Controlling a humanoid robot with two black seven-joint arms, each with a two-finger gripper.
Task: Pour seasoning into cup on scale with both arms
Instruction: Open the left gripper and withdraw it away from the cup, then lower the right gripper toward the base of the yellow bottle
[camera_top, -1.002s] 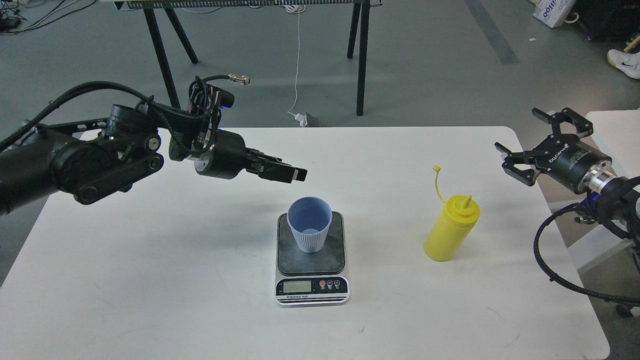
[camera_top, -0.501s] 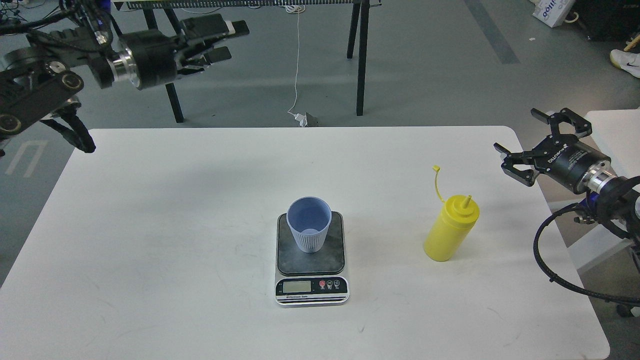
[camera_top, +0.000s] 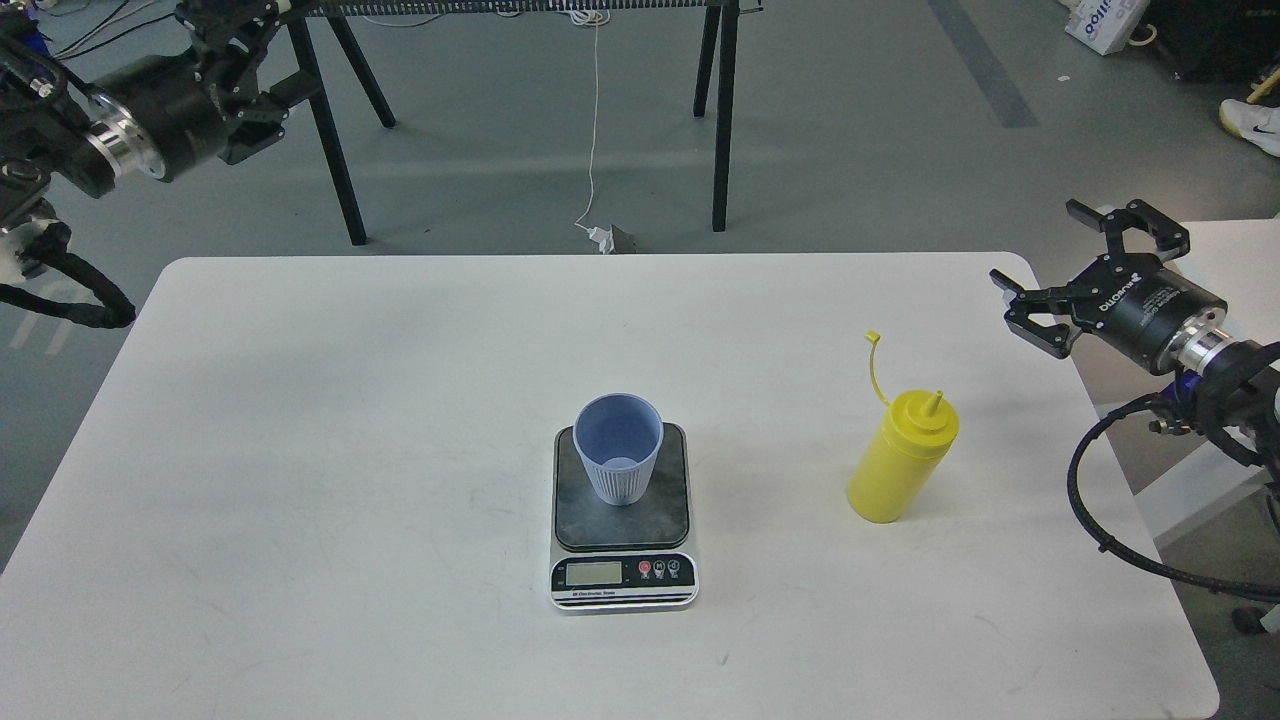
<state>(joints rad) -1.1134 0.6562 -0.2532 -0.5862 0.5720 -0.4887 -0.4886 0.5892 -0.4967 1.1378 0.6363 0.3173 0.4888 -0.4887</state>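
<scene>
The light-blue ribbed cup (camera_top: 619, 450) stands upright on the dark plate of the scale (camera_top: 621, 527) at the table's middle. The yellow seasoning bottle (camera_top: 902, 462) stands upright to the right of the scale, its cap hanging open on a thin tether. My right gripper (camera_top: 1037, 244) is open and empty, above the table's right edge, behind and to the right of the bottle. My left gripper (camera_top: 250, 70) is open and empty, raised high at the far left, beyond the table's back edge and well away from the cup.
The white table (camera_top: 350, 450) has rounded corners. A black-legged bench (camera_top: 722, 110) stands on the grey floor behind it, with a white cable hanging down. A second white surface (camera_top: 1235, 250) lies under my right arm.
My left arm has swung from just above the cup up and back to the far left, and its gripper has stayed open. My right gripper has shifted slightly. Cup, scale and bottle have not moved.
</scene>
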